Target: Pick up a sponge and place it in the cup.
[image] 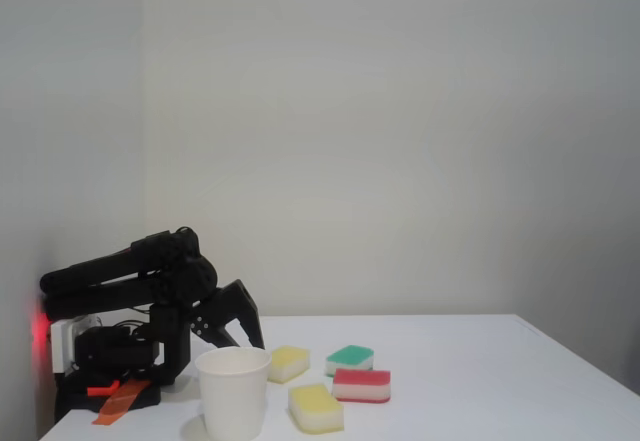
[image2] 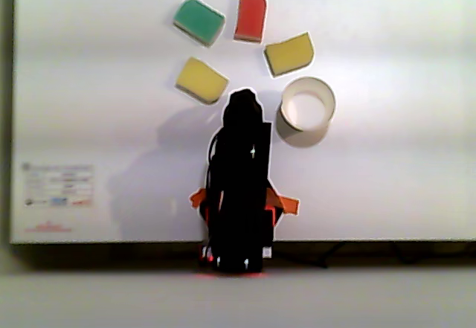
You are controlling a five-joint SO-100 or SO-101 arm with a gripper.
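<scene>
We see the jaws (image: 250, 336) hanging low behind the cup (image: 234, 391), their state unclear, with the sponge (image: 289, 363) on the bench (image: 480, 381) just beside them.

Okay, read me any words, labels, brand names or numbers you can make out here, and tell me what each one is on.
Nothing can be read.
Printed label on the white table, overhead-looking view, lower left: coloured lines of text and a reddish mark, too small and blurred to read.
The cup, sponges and arm carry no visible text.
</scene>
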